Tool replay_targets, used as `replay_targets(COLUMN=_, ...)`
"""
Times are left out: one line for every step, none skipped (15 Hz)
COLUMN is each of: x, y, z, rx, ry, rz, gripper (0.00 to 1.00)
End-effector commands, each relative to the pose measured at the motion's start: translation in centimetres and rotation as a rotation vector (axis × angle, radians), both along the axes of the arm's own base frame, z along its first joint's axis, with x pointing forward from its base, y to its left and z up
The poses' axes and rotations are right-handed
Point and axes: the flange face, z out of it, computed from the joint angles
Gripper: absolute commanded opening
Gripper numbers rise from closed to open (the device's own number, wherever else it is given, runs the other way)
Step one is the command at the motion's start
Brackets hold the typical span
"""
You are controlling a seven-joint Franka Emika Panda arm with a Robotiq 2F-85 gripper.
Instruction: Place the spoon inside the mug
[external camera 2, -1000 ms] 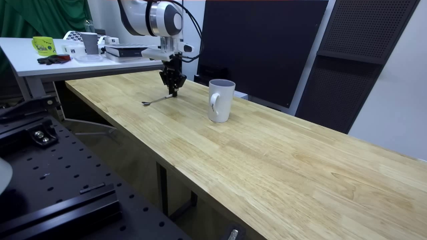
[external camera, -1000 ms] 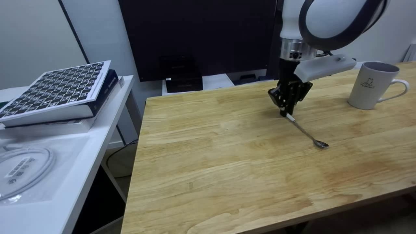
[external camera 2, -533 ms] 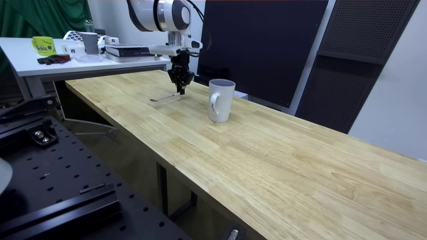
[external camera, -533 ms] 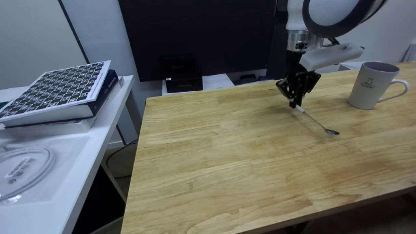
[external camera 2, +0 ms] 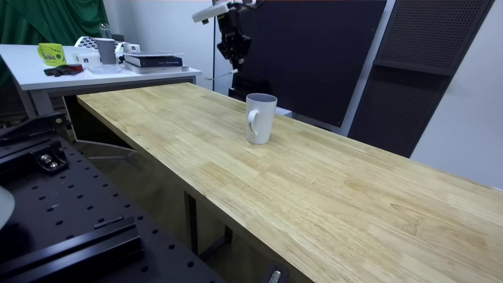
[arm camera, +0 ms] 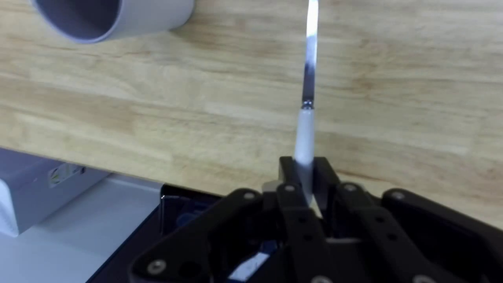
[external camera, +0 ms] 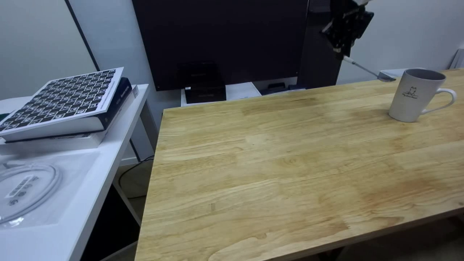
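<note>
Standing near the far edge of the table (external camera: 272, 163), the mug (external camera: 413, 99) has wide room beside it; pointing downward in the air, the gripper (arm camera: 305, 167) has jaws closed on the spoon (arm camera: 308, 88), outside the mug.

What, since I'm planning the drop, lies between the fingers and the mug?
In the wrist view, only tabletop shows between the fingers and the mug. In an exterior view, the gripped spoon appears across most of that stretch.
</note>
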Motion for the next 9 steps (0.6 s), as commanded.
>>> replay_targets(x=0.7, y=-1.1, z=5.8, rx=-0.167, ry=-0.125, rz=-0.007, gripper=0.04)
replay_targets(x=1.0, y=-1.6, z=6.6, rx=-0.216, ry=-0.158, rz=0.002, gripper=0.04)
replay_targets(x=1.2, y=-2.1, z=7.3, rx=-0.262, ry=-0.194, rz=0.008, gripper=0.04)
replay_targets(x=1.2, y=-2.5, z=7.7, rx=-0.304, ry=-0.231, rz=0.011, gripper=0.04)
replay_targets(x=1.3, y=-2.9, z=7.9, rx=-0.344, ry=-0.272, rz=0.013, gripper=0.04)
replay_targets(x=1.3, y=-3.4, z=8.0, rx=-0.38, ry=-0.315, rz=0.01, gripper=0.04)
replay_targets(x=1.3, y=-3.8, z=7.8, rx=-0.414, ry=-0.356, rz=0.0, gripper=0.04)
replay_targets(x=1.1, y=-4.2, z=7.4, rx=-0.439, ry=-0.394, rz=-0.013, gripper=0.04)
replay_targets(x=0.9, y=-4.5, z=6.9, rx=-0.456, ry=-0.425, rz=-0.033, gripper=0.04)
